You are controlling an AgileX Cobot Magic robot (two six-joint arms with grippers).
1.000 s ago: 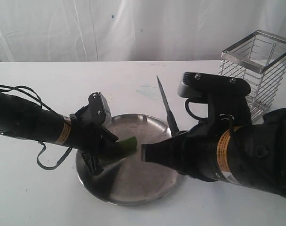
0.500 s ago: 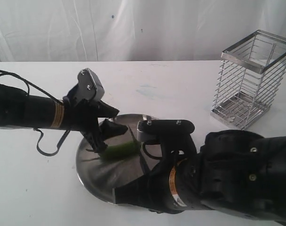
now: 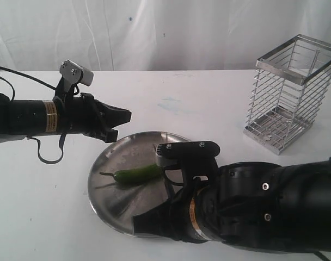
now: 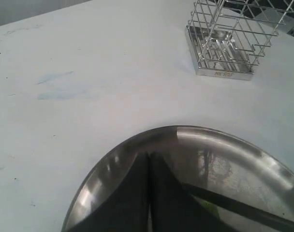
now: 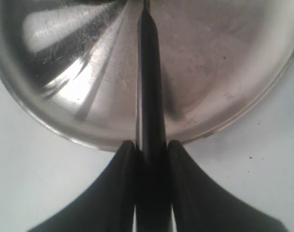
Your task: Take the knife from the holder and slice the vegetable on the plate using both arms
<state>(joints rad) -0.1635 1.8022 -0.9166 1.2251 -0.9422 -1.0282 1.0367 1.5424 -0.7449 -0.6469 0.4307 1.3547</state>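
L hand shut, empty, just above plate rim. R hand clamps knife, which reaches over plate. Green chili lies mid-plate. Holder well off plate, on bench.

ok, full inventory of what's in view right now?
plate: one, steel, middle of the table
chili: one, green, lying on the plate, stem towards the left arm's side
knife: one, black, reaching out over the plate from its near rim
holder: one, shiny wire, on the table far right, looks empty
table: one, white, under everything
curtain: white, behind the table
left gripper: one, black, shut and empty, above the plate's far left rim, clear of the chili
right gripper: one, black, shut on the knife at the plate's near rim
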